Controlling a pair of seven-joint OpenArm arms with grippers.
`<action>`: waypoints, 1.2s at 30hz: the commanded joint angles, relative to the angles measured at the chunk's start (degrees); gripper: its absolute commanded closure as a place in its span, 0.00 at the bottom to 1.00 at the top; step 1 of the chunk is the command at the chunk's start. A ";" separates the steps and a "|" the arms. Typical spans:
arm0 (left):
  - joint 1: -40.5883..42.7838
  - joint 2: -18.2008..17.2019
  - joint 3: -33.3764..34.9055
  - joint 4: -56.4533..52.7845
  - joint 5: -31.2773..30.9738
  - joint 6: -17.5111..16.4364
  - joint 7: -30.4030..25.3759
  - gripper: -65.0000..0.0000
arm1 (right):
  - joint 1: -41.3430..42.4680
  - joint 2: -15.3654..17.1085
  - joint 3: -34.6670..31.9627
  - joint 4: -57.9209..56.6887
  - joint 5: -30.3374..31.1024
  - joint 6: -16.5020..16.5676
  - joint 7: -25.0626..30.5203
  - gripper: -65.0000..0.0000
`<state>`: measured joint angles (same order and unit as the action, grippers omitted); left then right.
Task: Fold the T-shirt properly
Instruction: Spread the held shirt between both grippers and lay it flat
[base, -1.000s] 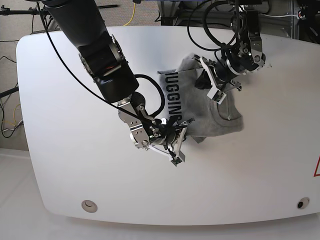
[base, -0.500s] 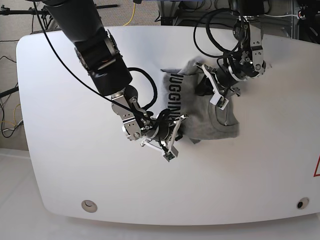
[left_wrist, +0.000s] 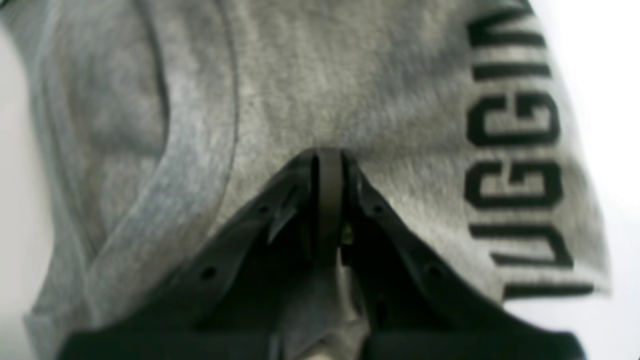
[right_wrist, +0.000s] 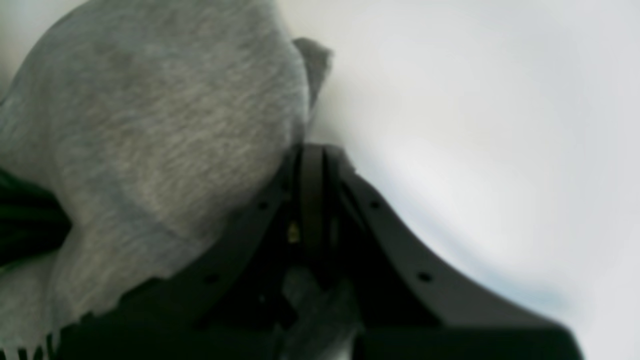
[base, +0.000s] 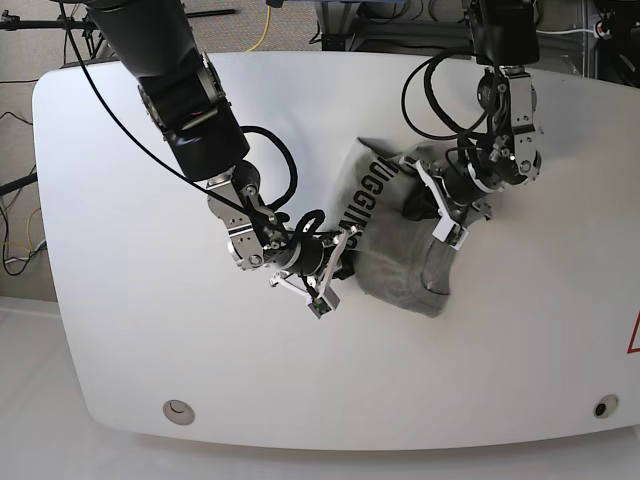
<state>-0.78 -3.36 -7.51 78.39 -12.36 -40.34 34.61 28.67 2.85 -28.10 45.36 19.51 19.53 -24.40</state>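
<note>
Heather-grey cotton T-shirt with black lettering, bunched mid-surface, is clamped in both the left fingers and right fingers; uneven pulling could deepen its crumpling.

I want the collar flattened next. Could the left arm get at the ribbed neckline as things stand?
Probably not freely: the left gripper is shut on the T-shirt. The ribbed neckline lies bare right beside it, so the way looks clear once it lets go.

The T-shirt lies bunched on the table, mid-table.
</note>
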 joint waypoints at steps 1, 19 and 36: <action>-2.08 0.06 -0.01 -0.81 0.10 0.34 -0.54 1.00 | -1.98 2.38 -0.25 -1.36 -5.05 -2.52 -10.01 1.00; -7.80 -0.03 0.26 -5.73 0.10 0.34 -0.90 1.00 | -10.95 7.21 11.00 8.83 -5.66 -2.61 -10.19 1.00; -9.29 -0.38 0.34 -11.62 5.28 0.34 -9.25 1.00 | -26.51 8.80 17.59 31.34 -6.01 -2.61 -16.70 1.00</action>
<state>-8.56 -3.51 -7.11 66.50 -7.84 -40.21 25.63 4.69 11.14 -10.87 76.05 17.43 17.69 -32.36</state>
